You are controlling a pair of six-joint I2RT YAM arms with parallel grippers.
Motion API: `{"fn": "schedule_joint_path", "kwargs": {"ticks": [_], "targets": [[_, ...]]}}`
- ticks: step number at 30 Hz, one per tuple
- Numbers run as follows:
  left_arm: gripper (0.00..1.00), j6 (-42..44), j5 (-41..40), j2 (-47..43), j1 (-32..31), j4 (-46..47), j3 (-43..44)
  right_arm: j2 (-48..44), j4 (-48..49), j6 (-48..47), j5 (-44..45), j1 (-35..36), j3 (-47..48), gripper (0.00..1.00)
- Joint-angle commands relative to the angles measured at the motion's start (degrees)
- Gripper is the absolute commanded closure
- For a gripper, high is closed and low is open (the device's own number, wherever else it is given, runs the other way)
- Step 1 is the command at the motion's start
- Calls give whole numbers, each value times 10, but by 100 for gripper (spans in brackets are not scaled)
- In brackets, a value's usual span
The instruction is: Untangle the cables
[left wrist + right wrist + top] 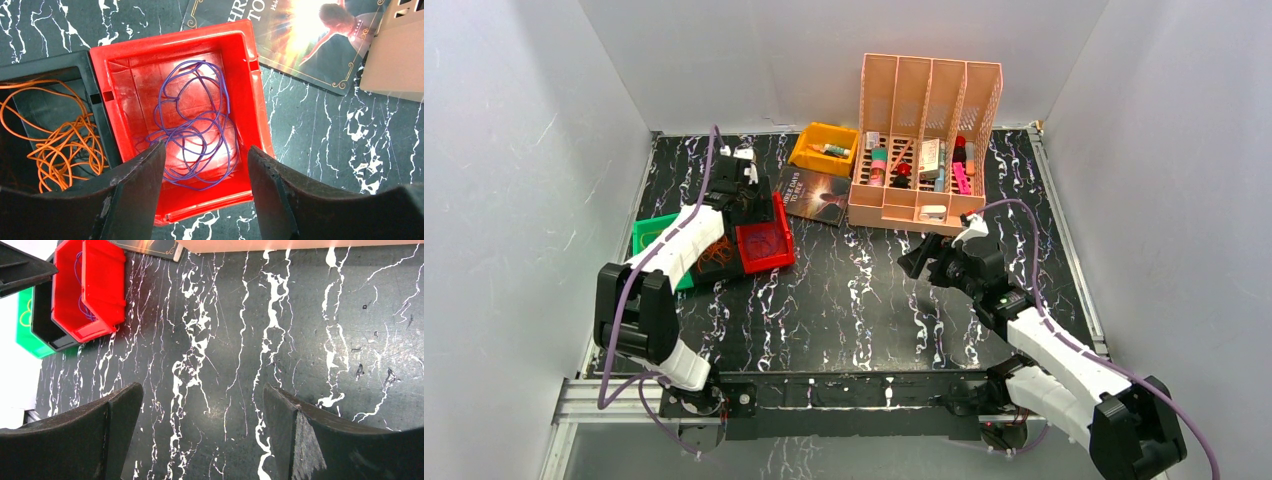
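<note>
Cables lie in bins on a black, white-veined marble counter (864,310) enclosed by plain white walls (514,150).
The thin purple cable (192,136) is seen loosely coiled inside the red plastic bin (255,100); the tangled orange cable (65,145) is kept in the black bin (45,75) touching its left side. The left gripper (205,150) is poised over the red bin, jaws apart and empty. Well right of that bin, the right gripper (202,392) is held above bare counter, jaws spread wide.

We log black white-veined tabletop (854,300). On it, left: green bin (649,228), black bin (41,315), red bin (252,100) side by side. Rear: yellow bin (802,150), booklet (816,195), peach slotted organizer (894,218).
</note>
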Motion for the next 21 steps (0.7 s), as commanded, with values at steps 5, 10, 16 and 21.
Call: {"fn": "schedule_joint_path", "kwargs": {"ticks": [5, 10, 16, 21], "targets": [[38, 14, 18, -92, 2, -33, 28, -9, -7, -21, 33, 1, 30, 2], [23, -43, 78, -303, 2, 34, -116, -101, -68, -183, 170, 1, 102, 2], [2, -161, 22, -495, 3, 39, -286, -162, -132, -215, 198, 1, 97, 2], [2, -186, -1, -540, 2, 39, -319, -191, -153, -223, 214, 0, 91, 2]]}}
